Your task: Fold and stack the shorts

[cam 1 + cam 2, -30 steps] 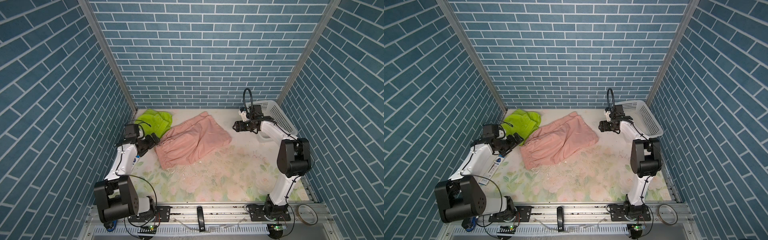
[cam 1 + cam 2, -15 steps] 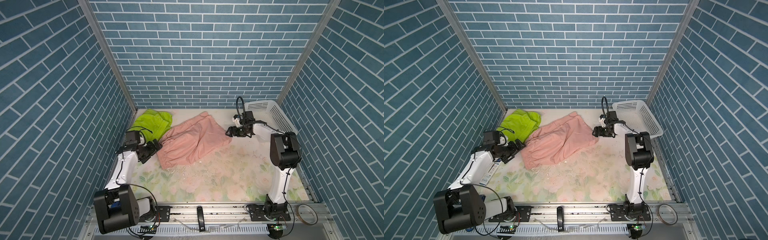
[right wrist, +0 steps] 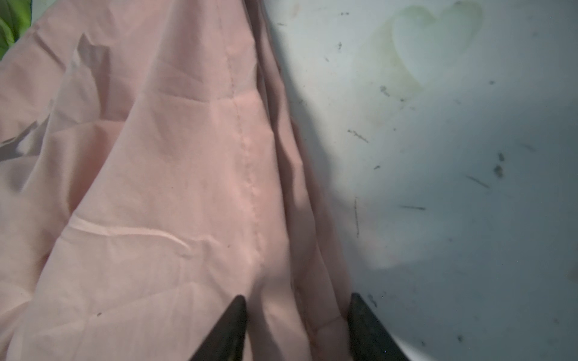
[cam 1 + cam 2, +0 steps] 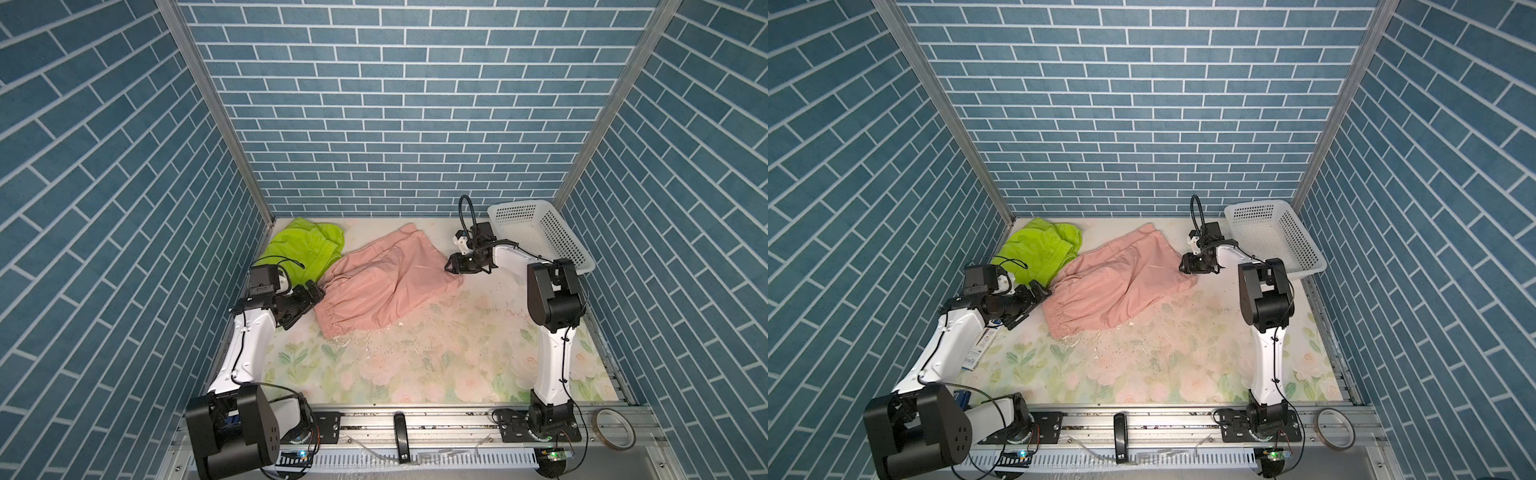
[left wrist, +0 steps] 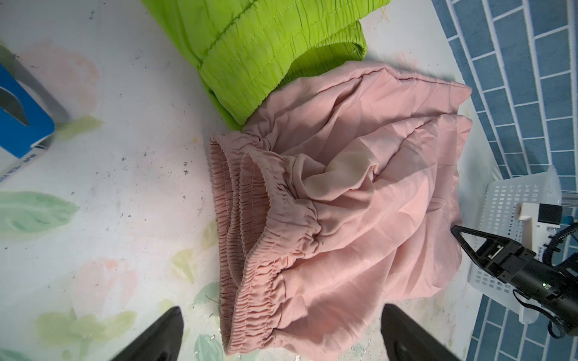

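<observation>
Quick rundown of what you've got on the table (image 4: pixel 436 353) right now.

Your pink shorts (image 4: pixel 386 282) lie rumpled and unfolded, running from the back middle of the table down toward the left side. The gathered waistband points at the left front and the leg hems at the back right. Your green shorts (image 4: pixel 307 247) are bunched up in the back left corner, also unfolded. The pink pair's edge lies over their near edge, so the two are touching but not stacked.

Your left claw (image 4: pixel 309 305) is well above the table, near its left edge, spread as wide as it goes with nothing in it. In the left wrist view the pink waistband (image 5: pixel 247 237) sits right in front of the two black fingers (image 5: pixel 162 331), with no contact that I can see.

Your right claw (image 4: pixel 451 266) has reached across to the back right end of the pink shorts. In the right wrist view its fingers (image 3: pixel 228 325) stand only partway apart, one over the cloth and one just past the hem edge (image 3: pixel 300 218), so the hem's folds run between them. The cloth there looks loose, not squeezed, so I wouldn't call it a grab.

The white basket (image 4: pixel 519 205) sits in the back right corner, just behind that arm, with no shorts in it.
</observation>
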